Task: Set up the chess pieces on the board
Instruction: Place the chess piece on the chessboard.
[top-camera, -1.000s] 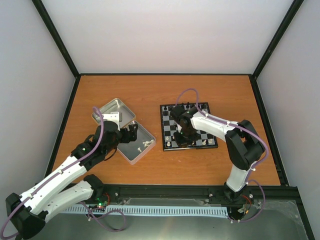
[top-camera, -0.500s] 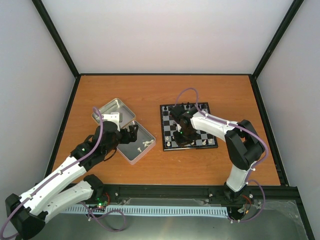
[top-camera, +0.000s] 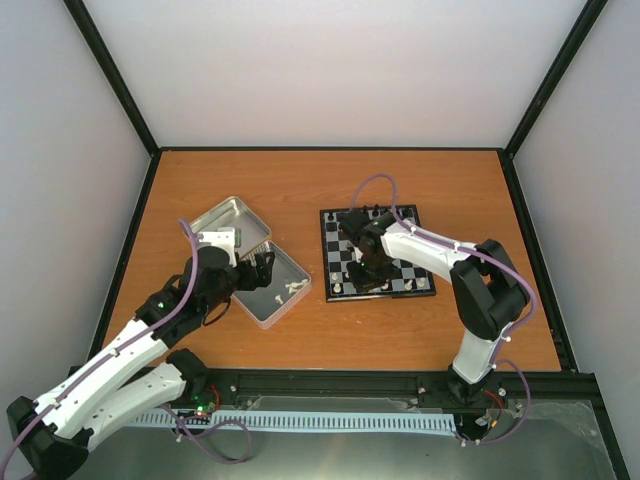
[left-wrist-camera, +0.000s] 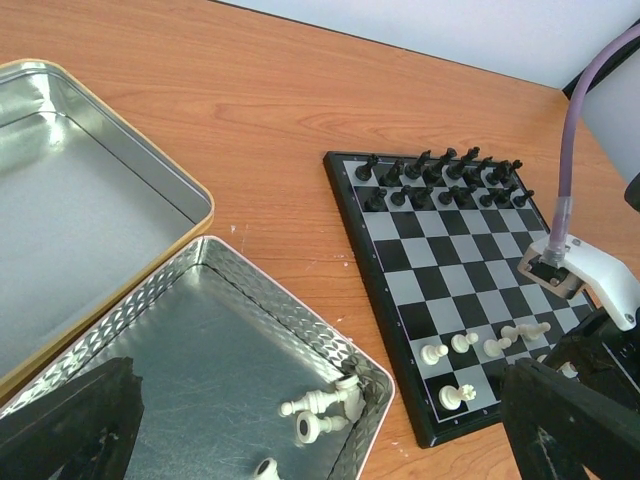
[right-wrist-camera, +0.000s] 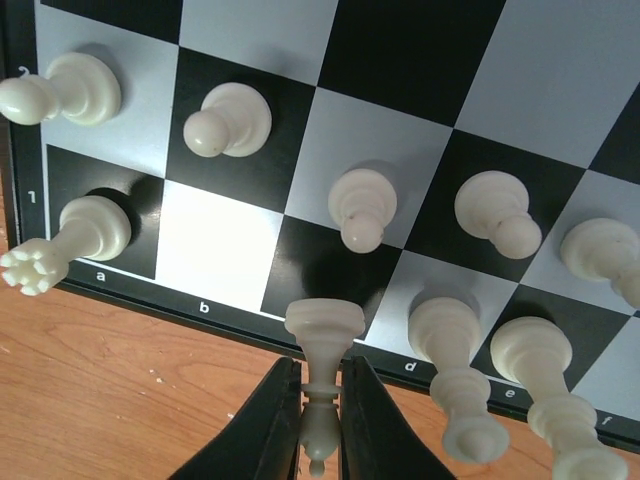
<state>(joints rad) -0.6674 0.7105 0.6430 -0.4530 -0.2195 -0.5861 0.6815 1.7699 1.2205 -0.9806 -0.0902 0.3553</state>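
Chess pieces: one white piece pinched in the right gripper over the near edge of the board.
The right arm has barely moved, so I judge placement is underway and the piece not yet released. The left gripper, jaws spread wide, has shifted slightly over the tin left of the board, where spare white pieces remain.
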